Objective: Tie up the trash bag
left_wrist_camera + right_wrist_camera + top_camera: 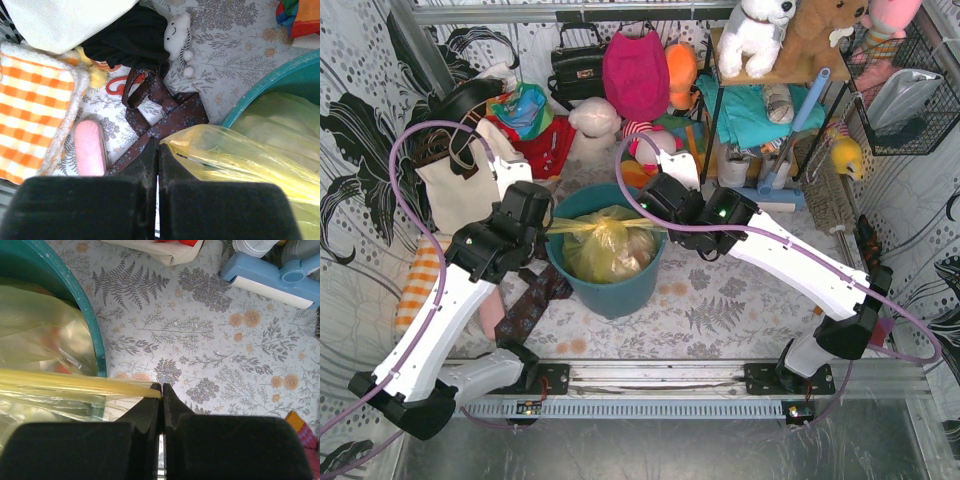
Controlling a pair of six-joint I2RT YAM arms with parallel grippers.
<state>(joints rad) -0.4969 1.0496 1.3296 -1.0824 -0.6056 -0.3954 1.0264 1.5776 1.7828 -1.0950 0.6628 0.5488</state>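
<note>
The trash bag (pixel 608 245), thin translucent yellow-green plastic, sits in the teal bin (pixel 610 295) at mid-table. Its top is pulled out sideways into two taut strips. My left gripper (pixel 548 228) is at the bin's left rim, shut on the bag's left edge. In the left wrist view the bag (pixel 235 155) bunches to a corner right at the closed left gripper (pixel 159 145). My right gripper (pixel 656 224) is at the bin's right rim. In the right wrist view a stretched strip of the trash bag (pixel 75 382) runs into the closed right gripper (pixel 162 388).
A cream tote bag (pixel 460 185) and an orange checked cloth (pixel 418 285) lie left of the bin, with a brown patterned tie (pixel 165 117) and a pink object (pixel 90 147) between. A blue brush (pixel 272 280) and a shelf of toys (pixel 790 40) stand at the back right.
</note>
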